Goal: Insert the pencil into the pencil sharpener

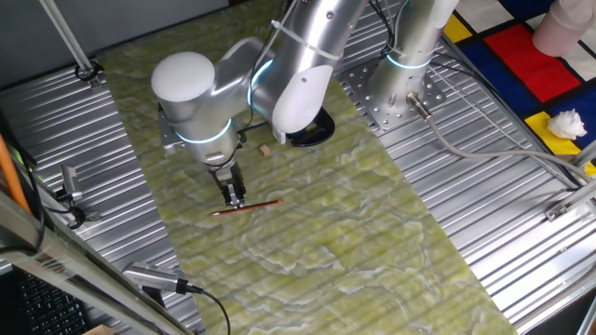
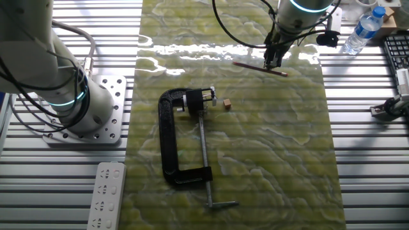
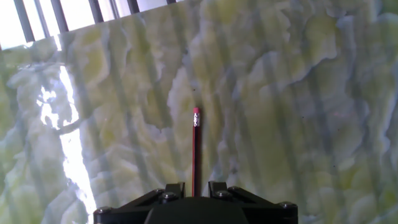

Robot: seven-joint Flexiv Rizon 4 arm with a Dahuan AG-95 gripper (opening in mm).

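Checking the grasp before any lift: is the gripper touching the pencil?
No. In the hand view the pencil runs between the gripper fingers, but they are still above it.

No legible text or labels anywhere

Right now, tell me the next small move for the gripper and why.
Probably lower a little further onto the pencil. The gripper sits low over it on the mat, and the hand view shows the pencil running between the two fingers, eraser end pointing away. It seems to still lie flat, so lowering comes before any grip.
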